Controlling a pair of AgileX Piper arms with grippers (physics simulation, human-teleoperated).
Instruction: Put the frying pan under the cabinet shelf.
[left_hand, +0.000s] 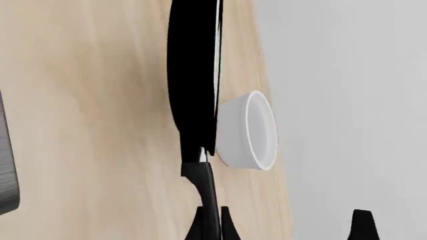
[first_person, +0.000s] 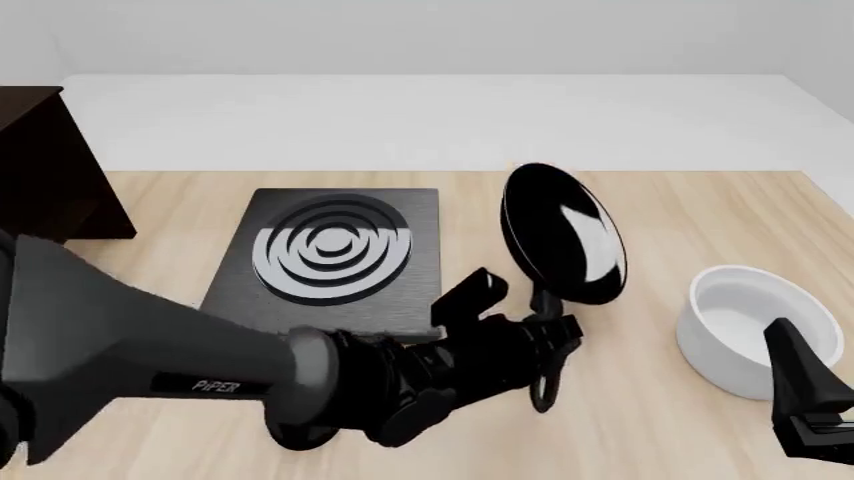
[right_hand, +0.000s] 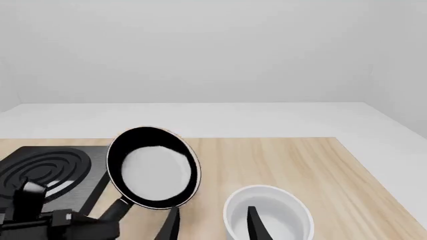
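Note:
The frying pan (first_person: 563, 235) is off the table and tipped up on edge, with its glossy inside facing the arms. It shows round in the right wrist view (right_hand: 155, 167) and edge-on in the left wrist view (left_hand: 193, 75). My left gripper (first_person: 541, 338) reaches across from the left and is shut on the pan's thin handle (left_hand: 208, 192), its fingertips (left_hand: 227, 225) pinching the handle from both sides. The cabinet shelf (first_person: 47, 165) stands dark and boxy at the far left edge of the table. My right gripper (right_hand: 212, 222) hangs open low at the right (first_person: 807, 385), holding nothing.
A black square plate with silver rings (first_person: 334, 250) lies left of the pan, between it and the cabinet. A white bowl (first_person: 747, 325) sits on the table right of the pan, just ahead of my right gripper. The left arm (first_person: 160, 370) crosses the table's near side.

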